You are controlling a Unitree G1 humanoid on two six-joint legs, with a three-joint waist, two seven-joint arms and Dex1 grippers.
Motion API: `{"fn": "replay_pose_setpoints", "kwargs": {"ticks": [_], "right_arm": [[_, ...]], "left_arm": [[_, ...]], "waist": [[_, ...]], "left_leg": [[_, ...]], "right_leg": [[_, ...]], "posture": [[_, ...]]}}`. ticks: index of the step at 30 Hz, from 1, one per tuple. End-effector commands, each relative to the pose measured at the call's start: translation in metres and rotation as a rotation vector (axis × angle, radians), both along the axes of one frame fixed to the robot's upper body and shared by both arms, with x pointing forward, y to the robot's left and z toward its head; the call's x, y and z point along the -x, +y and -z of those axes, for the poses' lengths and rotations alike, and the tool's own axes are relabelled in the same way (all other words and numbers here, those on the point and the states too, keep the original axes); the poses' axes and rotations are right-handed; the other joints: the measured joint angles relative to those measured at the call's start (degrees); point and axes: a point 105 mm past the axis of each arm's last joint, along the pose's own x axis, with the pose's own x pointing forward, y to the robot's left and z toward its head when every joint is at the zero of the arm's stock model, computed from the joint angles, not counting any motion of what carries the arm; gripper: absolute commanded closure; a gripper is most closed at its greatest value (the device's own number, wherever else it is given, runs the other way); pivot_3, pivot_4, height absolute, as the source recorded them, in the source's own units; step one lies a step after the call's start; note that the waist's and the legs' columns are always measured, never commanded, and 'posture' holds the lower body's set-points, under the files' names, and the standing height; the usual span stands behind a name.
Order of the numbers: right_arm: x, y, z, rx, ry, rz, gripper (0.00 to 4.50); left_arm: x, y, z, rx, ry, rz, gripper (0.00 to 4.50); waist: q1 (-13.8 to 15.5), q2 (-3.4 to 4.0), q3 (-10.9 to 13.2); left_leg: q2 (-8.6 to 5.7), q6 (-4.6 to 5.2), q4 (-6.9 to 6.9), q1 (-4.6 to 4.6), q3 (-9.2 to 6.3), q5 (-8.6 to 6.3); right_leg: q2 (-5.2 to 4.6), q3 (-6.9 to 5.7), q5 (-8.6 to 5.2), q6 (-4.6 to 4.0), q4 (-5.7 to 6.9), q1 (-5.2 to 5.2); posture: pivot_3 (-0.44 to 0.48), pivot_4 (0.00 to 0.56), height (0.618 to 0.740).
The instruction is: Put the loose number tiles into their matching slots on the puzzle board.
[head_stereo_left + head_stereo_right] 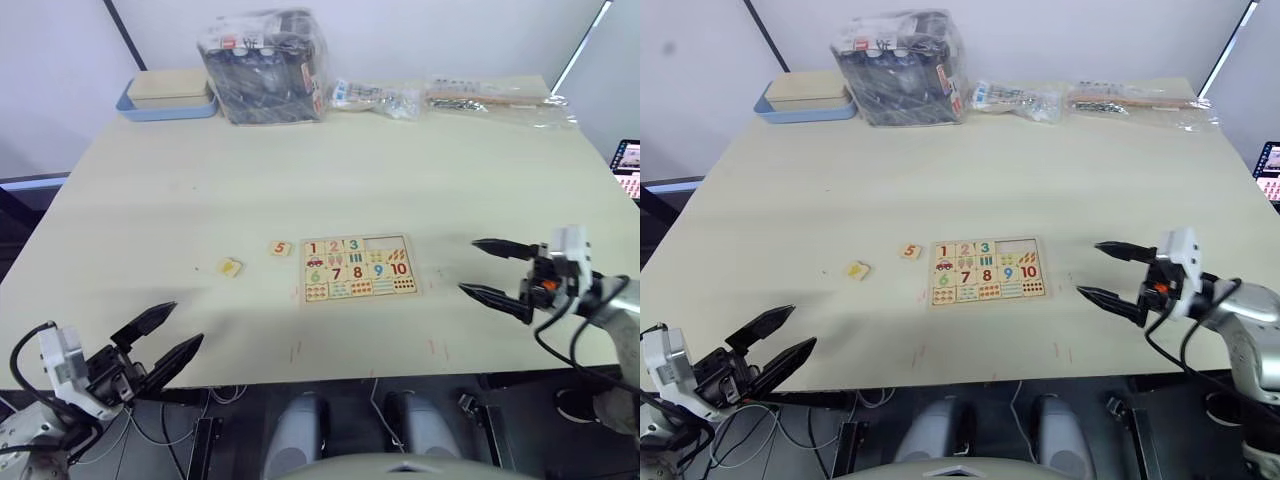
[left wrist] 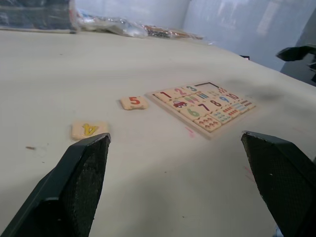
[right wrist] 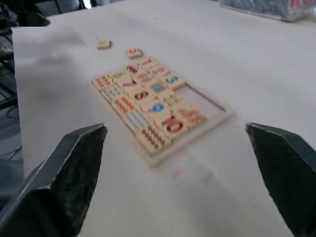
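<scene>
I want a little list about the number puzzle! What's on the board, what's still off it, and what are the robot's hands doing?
board: small pale-wood puzzle board lying flat on the beige table
top row: tiles 1, 2, 3 in place, the two slots right of them empty
loose tiles: orange 5 tile just left of the board; yellow 4 tile farther left, tilted
left gripper: jaws open, near the table's front edge, holding nothing
right gripper: jaws open, right of the board, holding nothing

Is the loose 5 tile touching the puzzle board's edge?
Apart. In the left wrist view a strip of bare table separates the 5 tile from the puzzle board; the left eye view shows the same gap.
</scene>
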Motion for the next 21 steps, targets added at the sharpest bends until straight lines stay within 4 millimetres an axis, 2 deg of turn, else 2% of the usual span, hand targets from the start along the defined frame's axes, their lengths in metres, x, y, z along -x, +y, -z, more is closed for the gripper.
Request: {"fn": "replay_pose_setpoints", "kwargs": {"ticks": [1, 5, 10, 21], "right_arm": [[0.01, -0.013, -0.015, 0.014, -0.075, 0.027, 0.04], [0.016, -0.024, -0.01, 0.028, -0.065, 0.054, 0.04], [0.018, -0.029, -0.007, 0.035, -0.064, 0.066, 0.04], [0.018, -0.022, -0.004, 0.016, -0.068, 0.038, 0.04]], "left_arm": [[-0.002, 0.005, -0.003, -0.023, -0.009, -0.003, 0.0], [-0.008, 0.007, -0.004, -0.031, -0.009, 0.005, 0.0], [-0.012, 0.009, -0.004, -0.046, -0.004, 0.02, 0.0], [-0.01, 0.011, -0.006, -0.06, 0.002, 0.023, 0.0]], "waist": [[0.3, 0.0, 0.0], [0.3, -0.01, 0.0], [0.6, -0.03, 0.0], [0.6, -0.03, 0.0]], "left_leg": [[0.0, 0.0, 0.0, 0.0, 0.01, 0.0], [0.06, 0.0, 0.04, 0.09, 0.05, 0.0], [0.08, 0.0, 0.03, 0.1, 0.04, 0.0], [0.07, 0.0, 0.03, 0.07, 0.06, 0.0]], "right_leg": [[0.0, 0.01, 0.0, 0.0, 0.0, 0.0], [0.05, 0.05, -0.03, 0.08, 0.01, 0.0], [0.07, 0.04, -0.01, 0.03, 0.02, 0.0], [0.05, 0.04, 0.0, 0.02, 0.01, 0.01]], "posture": [[0.0, 0.15, 0.74], [0.0, 0.15, 0.74], [0.0, 0.15, 0.74], [0.0, 0.15, 0.74]]}}
